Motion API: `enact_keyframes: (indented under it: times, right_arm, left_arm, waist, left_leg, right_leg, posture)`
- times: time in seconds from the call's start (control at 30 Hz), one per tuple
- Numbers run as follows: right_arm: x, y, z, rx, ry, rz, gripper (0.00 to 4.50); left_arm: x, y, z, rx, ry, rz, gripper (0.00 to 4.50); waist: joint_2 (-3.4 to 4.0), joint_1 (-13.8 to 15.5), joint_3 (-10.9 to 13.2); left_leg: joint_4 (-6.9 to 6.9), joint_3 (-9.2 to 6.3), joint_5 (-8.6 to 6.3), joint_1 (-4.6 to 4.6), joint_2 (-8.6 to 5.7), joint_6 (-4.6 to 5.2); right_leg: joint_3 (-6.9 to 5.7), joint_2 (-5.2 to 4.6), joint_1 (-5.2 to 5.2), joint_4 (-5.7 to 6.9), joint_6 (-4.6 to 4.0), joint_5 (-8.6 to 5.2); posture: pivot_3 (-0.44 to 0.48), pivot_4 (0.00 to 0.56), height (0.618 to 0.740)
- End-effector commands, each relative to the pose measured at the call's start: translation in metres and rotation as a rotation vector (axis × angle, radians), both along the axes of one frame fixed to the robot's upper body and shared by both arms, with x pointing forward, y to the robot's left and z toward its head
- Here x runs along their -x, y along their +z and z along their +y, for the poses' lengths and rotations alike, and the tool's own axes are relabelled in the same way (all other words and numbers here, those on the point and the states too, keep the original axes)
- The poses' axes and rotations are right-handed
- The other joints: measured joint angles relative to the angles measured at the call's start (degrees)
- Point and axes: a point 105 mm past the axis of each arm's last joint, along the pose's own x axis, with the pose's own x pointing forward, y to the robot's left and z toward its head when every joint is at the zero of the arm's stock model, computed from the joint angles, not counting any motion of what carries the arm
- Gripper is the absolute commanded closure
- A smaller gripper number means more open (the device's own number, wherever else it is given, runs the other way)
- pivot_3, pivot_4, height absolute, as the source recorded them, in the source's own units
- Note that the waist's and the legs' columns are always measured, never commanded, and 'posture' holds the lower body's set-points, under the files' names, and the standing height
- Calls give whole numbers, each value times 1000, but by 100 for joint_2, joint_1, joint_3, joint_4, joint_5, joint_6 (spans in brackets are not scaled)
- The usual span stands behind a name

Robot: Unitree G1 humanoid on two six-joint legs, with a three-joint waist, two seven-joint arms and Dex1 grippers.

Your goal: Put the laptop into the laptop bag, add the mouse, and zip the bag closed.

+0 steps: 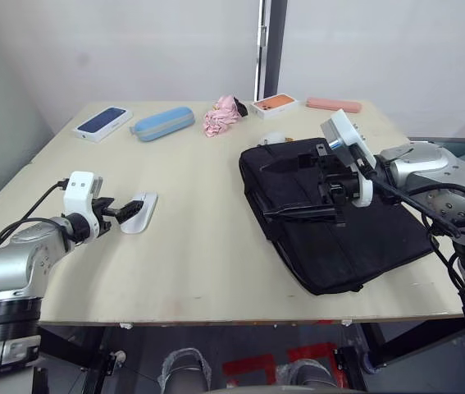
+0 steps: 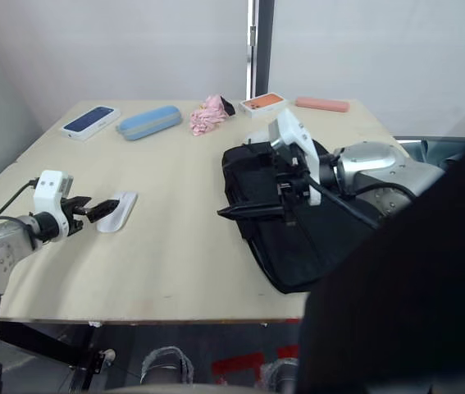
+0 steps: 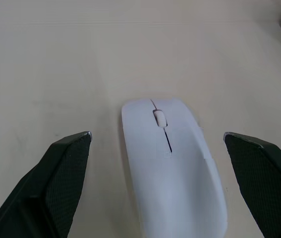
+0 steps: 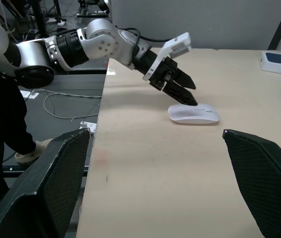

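Observation:
The white mouse lies flat on the table's left side. My left gripper is low at the mouse's near end, open, with one finger on each side of it and not touching. The black laptop bag lies flat on the right half of the table. Over its left part hovers my right gripper, open, its two black fingers spread wide and pointing left. The right wrist view also shows the mouse with the left gripper at it. The laptop is hidden.
Along the far edge lie a boxed phone, a blue oblong case, a pink cloth, an orange-lidded box and a pink case. A person in dark clothes stands beyond the table's near edge.

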Motion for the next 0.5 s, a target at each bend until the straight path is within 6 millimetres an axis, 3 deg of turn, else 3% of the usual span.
enact_keyframes:
  times: [0.03, 0.23, 0.5]
  right_arm:
    - [7, 12, -3, -27, 8, -43, 16]
    - [10, 15, -6, -21, -9, -45, 16]
    - [13, 13, -8, -12, -29, -35, 16]
  left_arm:
    - [-6, 3, -2, -30, -9, -16, 0]
    - [-18, -16, -15, -60, -22, 23, 0]
    - [-18, -38, -27, -69, -69, 72, 0]
  waist:
    - [0, -4, 0]
    - [1, 38, 0]
    - [1, 57, -5]
  left_leg:
    - [-1, 0, 0, 0, 0, 0]
    - [1, -3, 0, -1, 0, 0]
    - [3, -4, 0, -1, -1, -1]
  right_leg:
    - [-1, 0, -1, 0, 0, 0]
    - [-3, -1, 1, 4, 0, 0]
    - [-2, -2, 2, 7, 0, 0]
  posture:
    - [0, 150, 740]
    - [0, 150, 740]
    - [0, 150, 740]
